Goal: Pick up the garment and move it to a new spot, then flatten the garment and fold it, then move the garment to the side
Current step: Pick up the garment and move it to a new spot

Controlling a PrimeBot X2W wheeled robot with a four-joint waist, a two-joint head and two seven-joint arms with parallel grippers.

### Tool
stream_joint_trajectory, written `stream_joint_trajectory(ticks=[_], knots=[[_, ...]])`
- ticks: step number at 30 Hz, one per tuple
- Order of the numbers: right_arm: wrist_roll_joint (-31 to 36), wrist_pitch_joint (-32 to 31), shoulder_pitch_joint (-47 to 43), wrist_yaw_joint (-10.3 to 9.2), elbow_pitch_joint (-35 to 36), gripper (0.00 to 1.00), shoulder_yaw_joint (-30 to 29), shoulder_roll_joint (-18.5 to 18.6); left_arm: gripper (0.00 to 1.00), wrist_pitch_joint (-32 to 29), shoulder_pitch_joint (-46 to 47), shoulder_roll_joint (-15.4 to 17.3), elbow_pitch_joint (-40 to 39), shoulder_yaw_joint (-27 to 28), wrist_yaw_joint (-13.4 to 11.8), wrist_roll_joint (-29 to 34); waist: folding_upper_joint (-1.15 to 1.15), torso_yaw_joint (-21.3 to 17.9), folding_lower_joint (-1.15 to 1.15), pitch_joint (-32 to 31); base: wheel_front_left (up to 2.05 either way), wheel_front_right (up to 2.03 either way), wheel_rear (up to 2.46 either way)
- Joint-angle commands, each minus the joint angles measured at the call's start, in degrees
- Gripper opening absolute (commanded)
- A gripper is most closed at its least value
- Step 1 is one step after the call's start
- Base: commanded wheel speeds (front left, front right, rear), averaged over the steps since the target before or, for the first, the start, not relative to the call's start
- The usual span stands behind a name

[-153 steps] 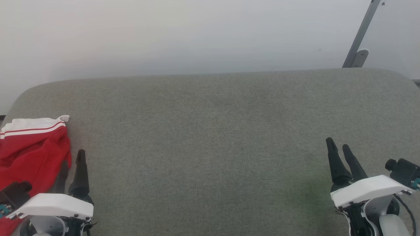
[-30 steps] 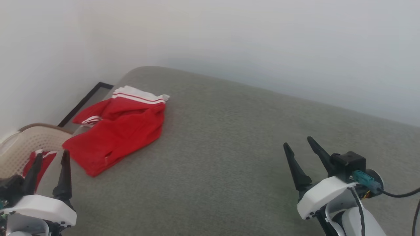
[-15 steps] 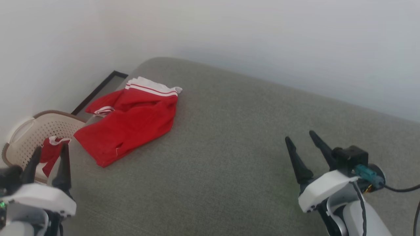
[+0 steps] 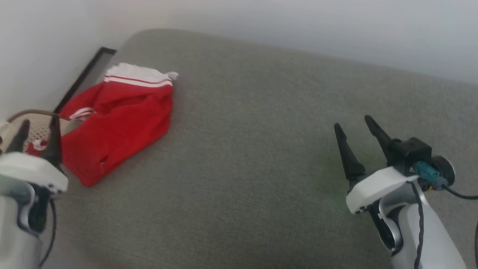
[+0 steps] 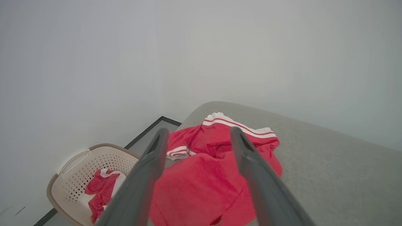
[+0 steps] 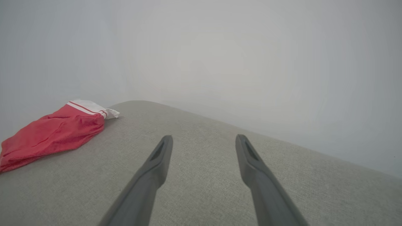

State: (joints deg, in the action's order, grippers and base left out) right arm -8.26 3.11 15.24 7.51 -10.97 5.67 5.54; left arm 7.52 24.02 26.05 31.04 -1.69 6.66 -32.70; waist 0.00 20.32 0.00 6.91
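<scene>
The left gripper, at the left edge of the head view, has its two dark fingers spread wide with nothing between them. It hangs by the cushion's left border, just beside the near end of the garment. In the left wrist view those fingers frame the red cloth without touching it. The right gripper, at the lower right of the head view, is likewise agape and empty, above bare upholstery and well apart from the garment. The garment lies crumpled in the upper left of the head view. It is bright red, with a white band crossed by a thin red stripe at its far end, and a second striped white edge, possibly a sleeve cuff, on its left side. It rests on a grey-green upholstered surface with a rounded far corner, close to that corner and to the left edge. Plain pale walls meet behind it, and a dark strip runs along their foot. Lower left in the left wrist view, a beige perforated basket stands on the floor beside the cushion and holds another red-and-white cloth. From the garment rightward the fabric lies bare across the centre and right of the head view.
</scene>
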Motion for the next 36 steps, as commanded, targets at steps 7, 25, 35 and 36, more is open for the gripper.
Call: stream_joint_trajectory(ticks=[7, 25, 35, 36], knots=[[3.16, -1.89, 3.37, -0.04, 3.03, 1.00, 0.21, -0.70, 1.00, -0.28, 11.49, 2.65, 10.48, -4.56, 0.78, -4.55, 0.00, -5.14, 0.00, 9.39, 0.00, 0.00, 0.00], [9.74, -8.39, 5.85, -0.04, 13.49, 1.00, 0.11, -0.60, 1.00, -22.72, 29.64, 6.06, 31.17, -18.78, 0.81, -21.89, 0.00, -8.52, 0.00, 22.76, 0.00, 0.00, 0.00], [10.63, -10.64, 6.10, -0.04, 16.91, 1.00, 0.20, -0.48, 1.00, -32.43, 30.91, 3.90, 35.77, -24.01, 0.74, -23.73, 0.00, -8.42, 0.00, 24.78, 0.00, 0.00, 0.00], [10.72, -10.86, 6.19, -0.04, 17.09, 1.00, 0.14, -0.49, 1.00, -32.15, 30.94, 3.82, 36.45, -24.34, 0.74, -23.80, 0.00, -8.40, 0.00, 24.93, 0.00, 0.00, 0.00]])
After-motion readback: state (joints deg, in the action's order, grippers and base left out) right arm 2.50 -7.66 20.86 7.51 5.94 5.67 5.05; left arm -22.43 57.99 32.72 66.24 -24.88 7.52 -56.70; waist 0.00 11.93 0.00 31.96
